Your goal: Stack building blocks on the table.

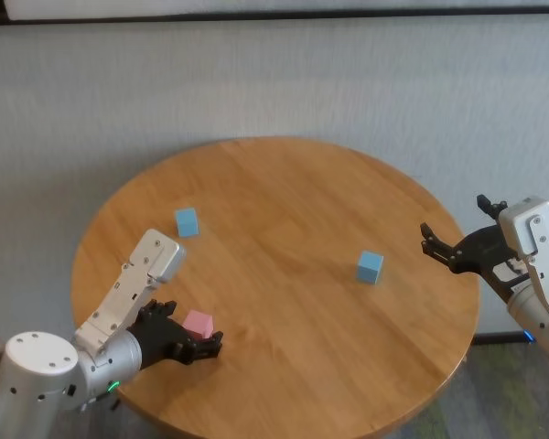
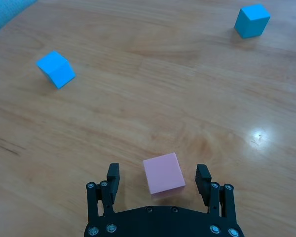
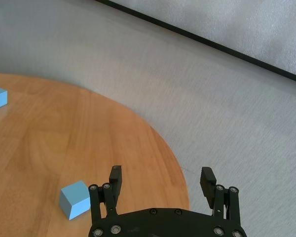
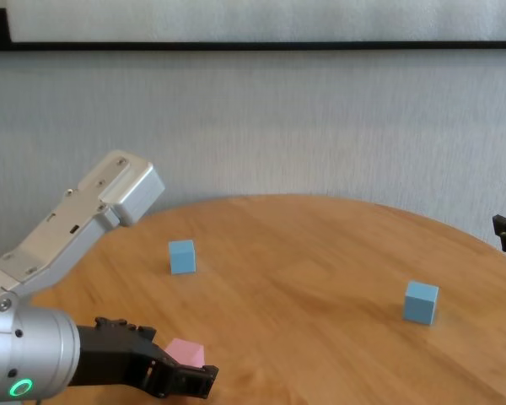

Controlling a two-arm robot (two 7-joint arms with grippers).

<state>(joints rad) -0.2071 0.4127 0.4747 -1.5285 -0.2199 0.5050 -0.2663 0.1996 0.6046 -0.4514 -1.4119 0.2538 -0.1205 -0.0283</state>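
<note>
Pink block [image 2: 163,175]: lower left of the head view, resting on the bench [image 1: 284,238], between the spread fingers of the left hand [image 2: 159,180], not yet gripped.
Blue blocks: one [image 1: 187,221] upper left of the head view, one [image 1: 370,266] right of centre, well apart.
Right hand [image 3: 161,183]: open, off the bench's right edge.
Handling: likely light, stiff, matte, not slippery.
Hold: two opposite flat faces, square on.
</note>
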